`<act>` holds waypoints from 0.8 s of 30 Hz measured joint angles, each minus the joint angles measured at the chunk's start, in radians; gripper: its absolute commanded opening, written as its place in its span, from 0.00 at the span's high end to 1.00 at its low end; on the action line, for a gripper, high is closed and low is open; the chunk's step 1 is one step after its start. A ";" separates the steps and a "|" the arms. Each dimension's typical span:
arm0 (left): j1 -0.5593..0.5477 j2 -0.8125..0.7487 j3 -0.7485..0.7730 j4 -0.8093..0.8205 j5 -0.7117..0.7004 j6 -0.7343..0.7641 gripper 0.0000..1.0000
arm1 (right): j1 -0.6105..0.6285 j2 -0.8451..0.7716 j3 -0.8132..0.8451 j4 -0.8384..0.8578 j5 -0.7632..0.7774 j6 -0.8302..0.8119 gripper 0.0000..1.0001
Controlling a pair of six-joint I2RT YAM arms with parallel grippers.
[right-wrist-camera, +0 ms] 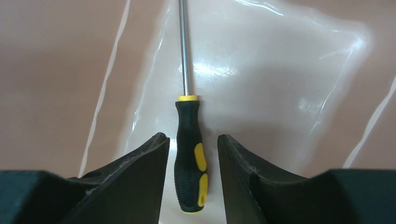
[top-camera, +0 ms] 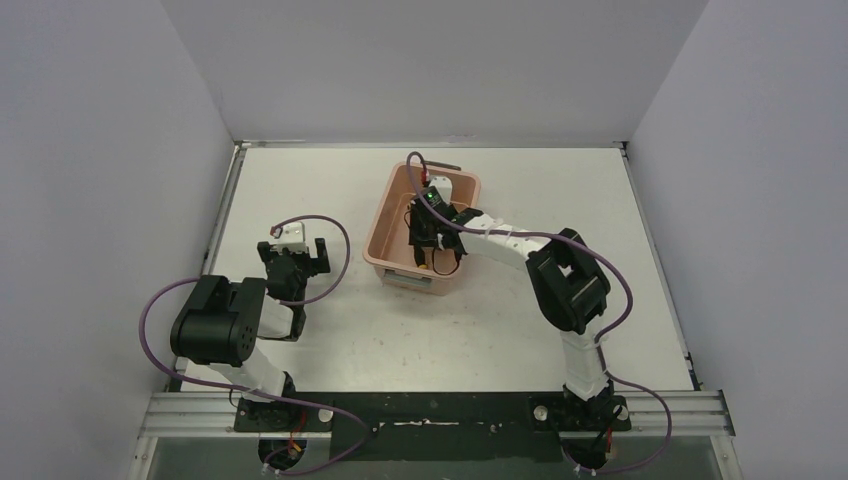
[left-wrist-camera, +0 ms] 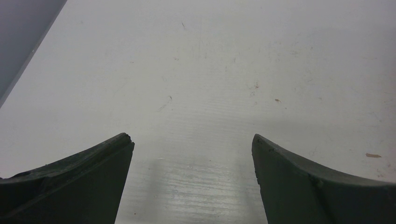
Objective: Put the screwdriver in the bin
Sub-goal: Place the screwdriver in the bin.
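The screwdriver [right-wrist-camera: 189,154], with its black-and-yellow handle and thin metal shaft, lies on the floor of the salmon-pink bin [right-wrist-camera: 280,70]. My right gripper [right-wrist-camera: 193,137] hangs inside the bin [top-camera: 385,215], fingers straddling the handle. It is open, with a thin gap showing on each side of the handle. In the top view the right gripper [top-camera: 432,245] reaches down into the bin near its front wall, and the screwdriver is partly hidden under it. My left gripper [top-camera: 300,250] rests low over the table at the left, open [left-wrist-camera: 192,140] and empty.
The bin stands mid-table, slightly toward the back. Grey walls close in the table on the left, right and back. A purple cable [top-camera: 340,240] loops off the left wrist. The white tabletop [left-wrist-camera: 210,70] below the left gripper shows small scuffs.
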 measured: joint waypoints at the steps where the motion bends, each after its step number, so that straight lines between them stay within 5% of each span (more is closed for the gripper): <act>1: 0.000 0.000 0.000 0.000 0.000 0.000 0.03 | 0.000 0.000 0.004 0.000 0.002 -0.002 0.56; 10: 0.000 0.000 0.000 0.000 0.000 0.000 0.03 | 0.004 -0.031 0.017 -0.032 0.027 -0.037 0.50; 13: 0.000 0.000 0.000 0.000 0.000 0.000 0.03 | 0.008 -0.077 0.022 -0.050 0.044 -0.057 0.31; 14: 0.000 0.000 0.000 0.000 0.000 0.000 0.03 | 0.008 -0.097 0.027 -0.054 0.048 -0.068 0.09; 15: 0.000 0.000 0.000 0.000 0.000 0.000 0.03 | 0.009 -0.119 0.033 -0.056 0.051 -0.077 0.01; 24: 0.000 0.000 0.000 0.000 0.000 0.000 0.03 | 0.006 -0.314 0.084 -0.060 0.088 -0.160 0.00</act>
